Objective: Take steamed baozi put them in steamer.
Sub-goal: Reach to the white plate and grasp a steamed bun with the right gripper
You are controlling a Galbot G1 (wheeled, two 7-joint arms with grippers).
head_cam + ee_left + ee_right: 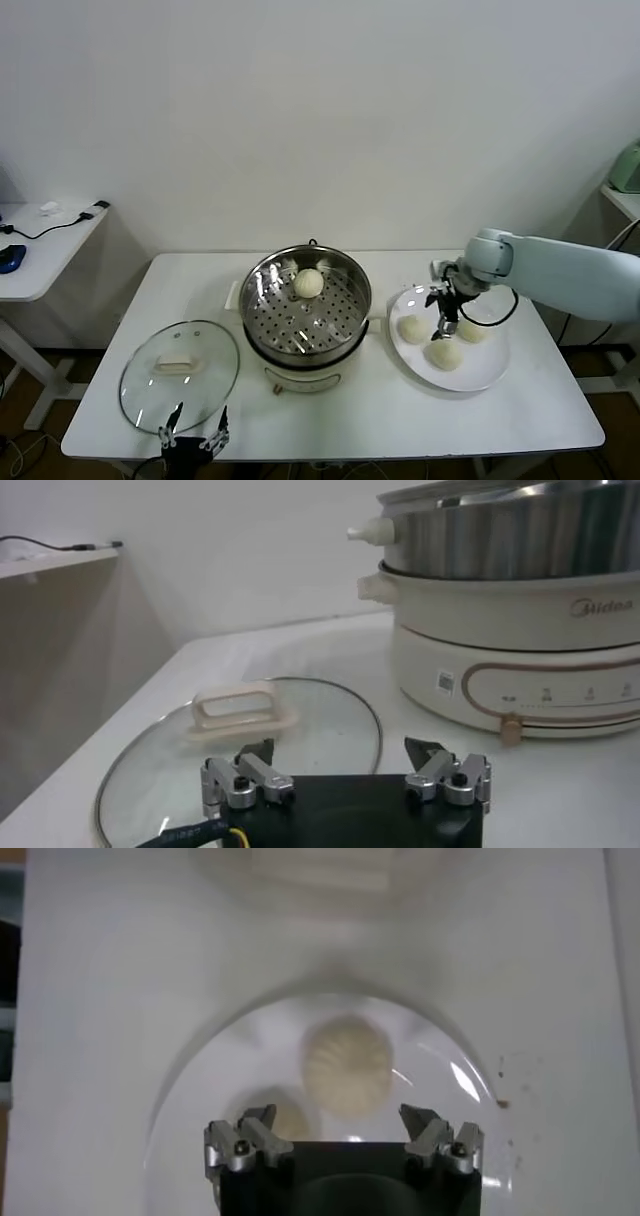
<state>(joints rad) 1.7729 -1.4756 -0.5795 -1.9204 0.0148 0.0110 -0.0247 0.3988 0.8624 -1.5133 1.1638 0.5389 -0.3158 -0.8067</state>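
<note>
So, right gripper (445,317) hanging over the white plate (488,372) with fingers spread wide, nothing held, three baozi (442,354) on the plate, one baozi (309,283) already in the steamer (306,308), left gripper (193,437) parked open at the glass lid (180,362).

Steamer (306,310): polished, mirror-bright stainless-steel pot with a perforated metal tray, seated on a smooth cream plastic-looking base (520,650) of satin sheen. Lid (180,376), near left: clear glossy glass, thin metal rim, matt cream handle (244,709). Steamed baozi (347,1065): pale, matt, dough-like skin with fine pleated ridges. Plate (490,370), right: glossy white, ceramic-looking. Table (400,420): smooth matt white. Fingers (245,780): bare grey metal on black body.
</note>
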